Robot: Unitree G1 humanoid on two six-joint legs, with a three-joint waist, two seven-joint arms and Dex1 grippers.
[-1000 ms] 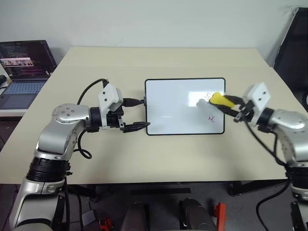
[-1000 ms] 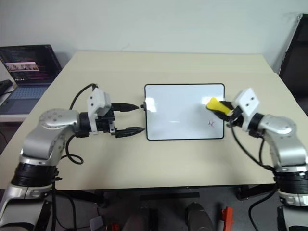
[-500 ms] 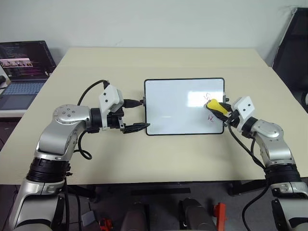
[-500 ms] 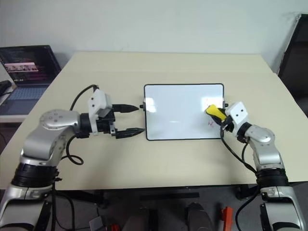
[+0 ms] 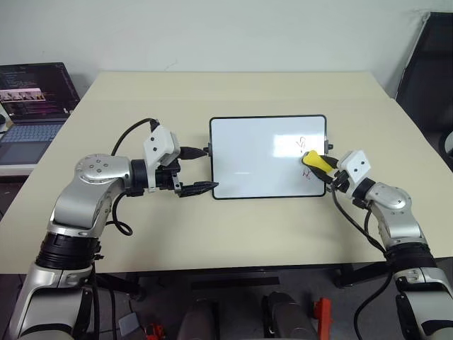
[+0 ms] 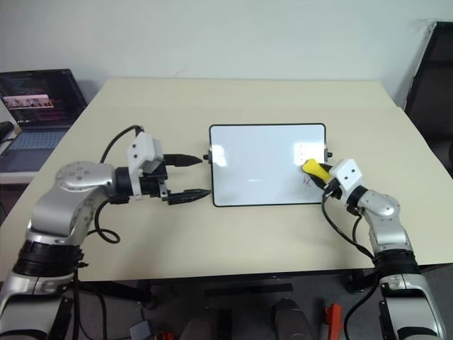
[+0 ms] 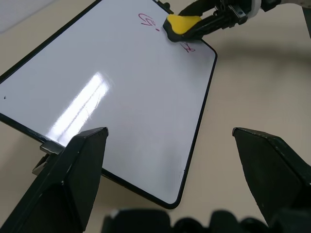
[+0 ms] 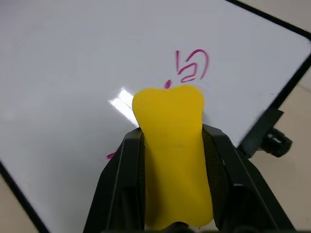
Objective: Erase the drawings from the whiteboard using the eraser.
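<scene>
Right gripper (image 5: 327,170), jaws clenched on the eraser (image 5: 314,160), has dropped onto the whiteboard (image 5: 248,152) beside remaining drawings (image 8: 192,65); left gripper (image 5: 199,170) gapes open: wiping imminent.

**Open tabletop around the board; both arms flank it**

The table (image 5: 233,92) lies bare beyond and in front of the whiteboard (image 5: 255,159). The left gripper (image 5: 200,170), fingers spread, crowds the board's left edge (one fingertip just beside the side knob). The right gripper (image 5: 327,170) with the eraser (image 5: 315,160) blocks the right edge. A laptop (image 5: 32,95) sits well apart, far left.
</scene>
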